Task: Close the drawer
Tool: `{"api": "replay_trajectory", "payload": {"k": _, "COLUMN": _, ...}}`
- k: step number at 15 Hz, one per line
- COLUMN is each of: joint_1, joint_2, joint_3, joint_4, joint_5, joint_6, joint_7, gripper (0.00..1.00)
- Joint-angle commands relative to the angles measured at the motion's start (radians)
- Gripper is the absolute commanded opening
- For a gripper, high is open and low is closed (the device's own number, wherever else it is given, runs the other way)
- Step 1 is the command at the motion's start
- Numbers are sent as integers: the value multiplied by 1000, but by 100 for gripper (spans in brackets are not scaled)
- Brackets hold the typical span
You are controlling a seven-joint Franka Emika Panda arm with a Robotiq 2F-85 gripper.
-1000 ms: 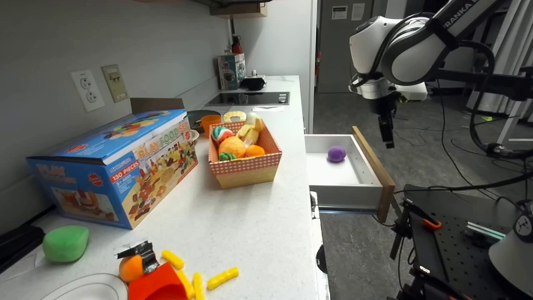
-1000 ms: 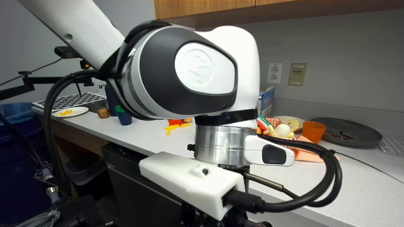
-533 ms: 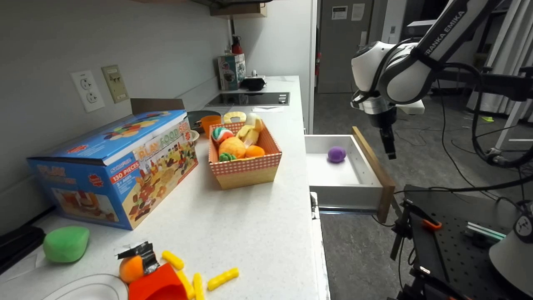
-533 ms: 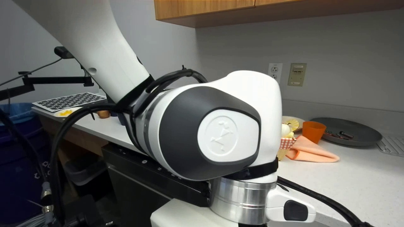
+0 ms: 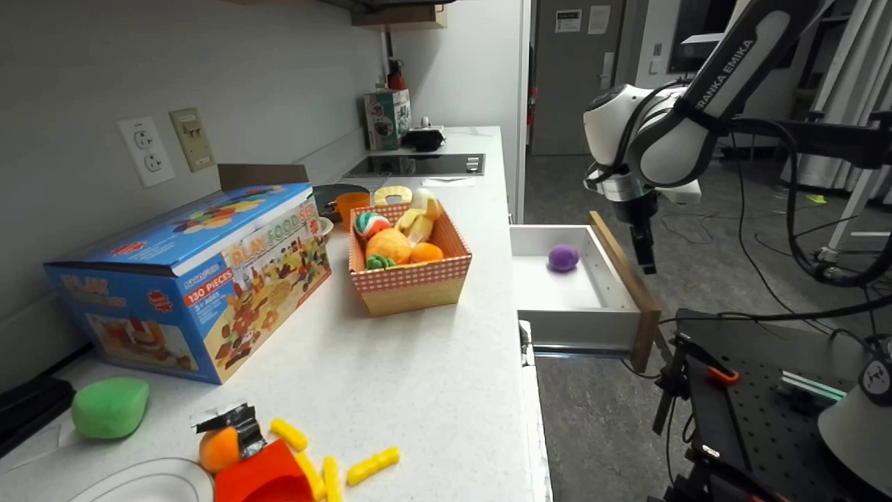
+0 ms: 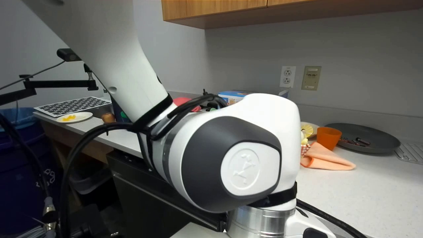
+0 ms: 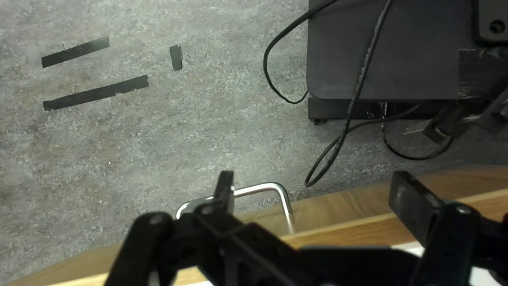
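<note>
The drawer (image 5: 578,329) is pulled out, near the claw (image 7: 313,184) and, in an exterior view, at its left. Well apart from the claw, a basket (image 5: 414,296) stands on the counter (image 5: 446,390); I think it serves to keep the toy food (image 5: 388,247) together. Next, inside the drawer, a purple toy (image 5: 563,258) lies loose, and it may roll during a push. Then comes the front panel (image 5: 631,279), and the claw hangs just beside it, seemingly on the outer side, a place that suits pushing inward. The jaws stand wide apart with nothing clamped; in the wrist view the handle (image 7: 260,188) shows partly between them, but whether they touch it, I cannot tell.

For the edges, again from the left: the counter's edge lies beyond the front panel, so the claw should probably stop before it. Outward from the claw, the floor (image 7: 119,139) gives, I judge, enough room to back away. At the right of the claw, a dark stand (image 5: 773,425) and a cable (image 7: 359,85) make this room narrower; the cable could catch.
</note>
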Motion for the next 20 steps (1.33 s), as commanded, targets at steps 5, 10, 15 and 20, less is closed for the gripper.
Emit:
{"api": "replay_trajectory", "payload": {"k": 5, "joint_1": 10, "joint_2": 199, "joint_3": -26, "joint_4": 110, "joint_5": -9, "joint_6": 103, "joint_7": 10, "gripper": 100}}
{"api": "replay_trajectory", "payload": {"k": 10, "joint_1": 12, "joint_2": 239, "joint_3": 3, "joint_4": 146, "joint_5": 53, "joint_6": 166, "joint_7": -21, "gripper": 100}}
{"api": "replay_trajectory", "payload": {"k": 15, "joint_1": 14, "joint_2": 223, "joint_3": 68, "joint_4": 144, "joint_5": 208, "joint_6": 240, "joint_7": -116, "gripper": 100}}
{"api": "replay_trajectory", "payload": {"k": 20, "joint_1": 37, "joint_2": 215, "joint_3": 164, "joint_4": 179, "joint_5": 370, "joint_6": 251, "joint_7": -191, "gripper": 100}}
